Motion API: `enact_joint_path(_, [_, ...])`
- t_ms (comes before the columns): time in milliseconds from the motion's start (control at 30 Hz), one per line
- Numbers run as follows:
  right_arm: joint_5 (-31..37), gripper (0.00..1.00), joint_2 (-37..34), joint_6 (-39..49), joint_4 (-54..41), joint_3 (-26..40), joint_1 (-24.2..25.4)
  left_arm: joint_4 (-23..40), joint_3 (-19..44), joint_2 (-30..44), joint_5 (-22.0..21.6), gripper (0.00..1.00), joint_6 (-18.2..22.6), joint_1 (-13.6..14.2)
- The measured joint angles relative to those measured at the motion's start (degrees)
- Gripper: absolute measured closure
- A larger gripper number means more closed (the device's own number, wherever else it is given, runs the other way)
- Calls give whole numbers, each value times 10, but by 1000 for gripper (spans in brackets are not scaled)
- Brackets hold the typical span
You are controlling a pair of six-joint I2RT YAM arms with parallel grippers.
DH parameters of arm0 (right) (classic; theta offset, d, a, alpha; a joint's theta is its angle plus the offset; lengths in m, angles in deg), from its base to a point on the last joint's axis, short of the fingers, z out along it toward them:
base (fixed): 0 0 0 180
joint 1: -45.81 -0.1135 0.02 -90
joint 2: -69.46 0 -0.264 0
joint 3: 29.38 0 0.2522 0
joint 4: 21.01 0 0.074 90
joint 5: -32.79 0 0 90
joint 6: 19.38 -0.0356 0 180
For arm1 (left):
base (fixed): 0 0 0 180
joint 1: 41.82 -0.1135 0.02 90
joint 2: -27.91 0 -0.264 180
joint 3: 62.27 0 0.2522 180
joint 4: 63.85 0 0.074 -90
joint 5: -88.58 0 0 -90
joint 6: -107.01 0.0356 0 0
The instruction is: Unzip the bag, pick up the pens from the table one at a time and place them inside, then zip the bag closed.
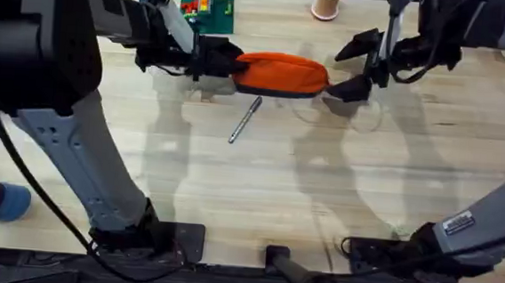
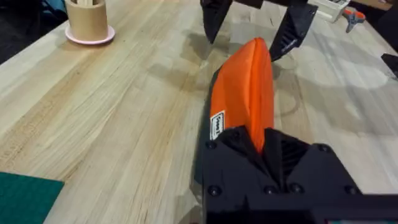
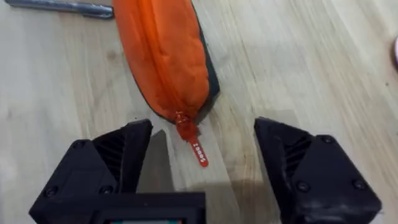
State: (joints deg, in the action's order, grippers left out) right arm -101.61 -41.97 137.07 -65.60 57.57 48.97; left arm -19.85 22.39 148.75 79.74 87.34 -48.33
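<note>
So the oblong orange fabric pouch with the dark bottom edge lies on the light-wood plank bench, long axis running left-right across it. Left tool is pinching the pouch's left end. Right tool is spread wide just off the other end, straddling the red zipper pull. A slim silver-grey pen lies angled just in front of the pouch.

Bright, even light from above falls on my worktop; my arms cast soft, doubled shadows. My left arm looms dark and blurred near the overhead camera.
</note>
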Motion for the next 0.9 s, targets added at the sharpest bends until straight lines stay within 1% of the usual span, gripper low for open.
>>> enact_joint_path(133, [0,13,-28,0,10,0,0,0,0,0,0,959,0,0])
enact_joint_path(233, [0,41,-43,-1,12,0,0,0,0,0,0,959,0,0])
enact_joint_path(567, [0,86,-45,0,14,1,-2,0,0,0,0,959,0,0])
enact_joint_path(900, [1,95,-45,0,22,1,-12,0,0,0,0,959,0,0])
